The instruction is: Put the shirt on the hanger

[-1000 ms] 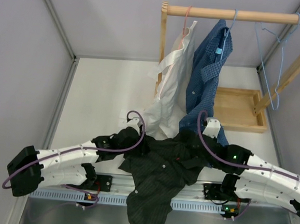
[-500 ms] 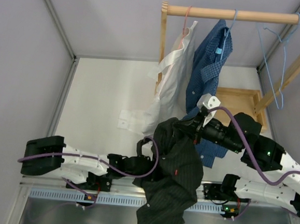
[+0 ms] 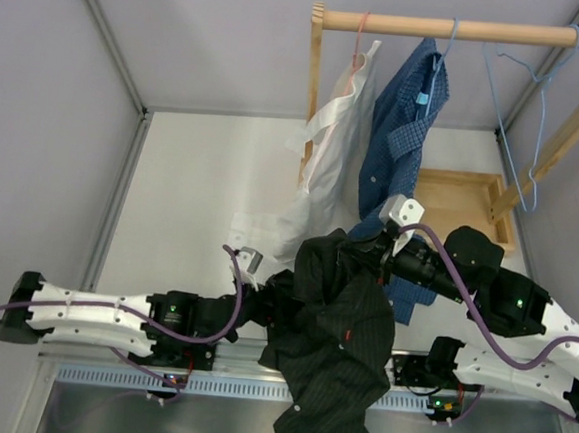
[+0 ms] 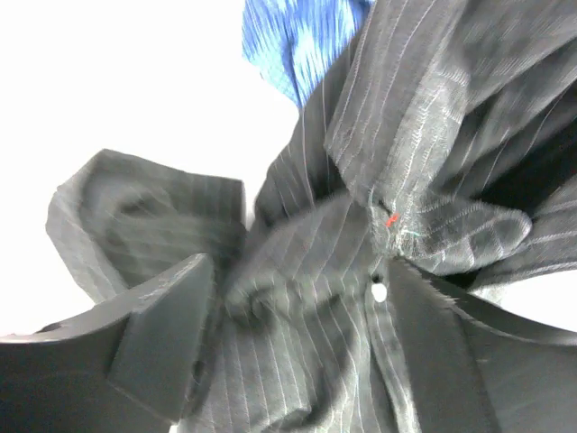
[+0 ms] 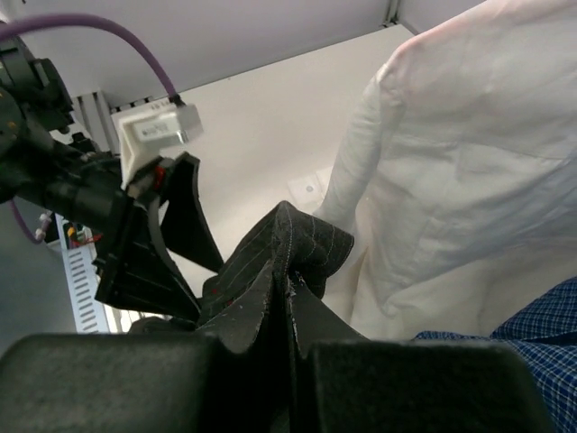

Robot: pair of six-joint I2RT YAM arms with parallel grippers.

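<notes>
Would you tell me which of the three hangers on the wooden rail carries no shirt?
The light-blue wire hanger at the right end of the rail hangs bare; the pink hanger carries the white shirt, the other blue hanger the blue checked shirt.

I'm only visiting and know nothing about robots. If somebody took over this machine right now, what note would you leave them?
Right gripper: shut on a fold of the shirt, holding it up; the rest dangles below.
Left gripper: open, its fingers on either side of bunched shirt fabric, not pinching it.
The hanger: bare, hanging on the wooden rail, to the right of the blue checked shirt.
Done: shirt lifted.
Left: bring shirt and hanger together, work the hanger into the shoulders.
</notes>
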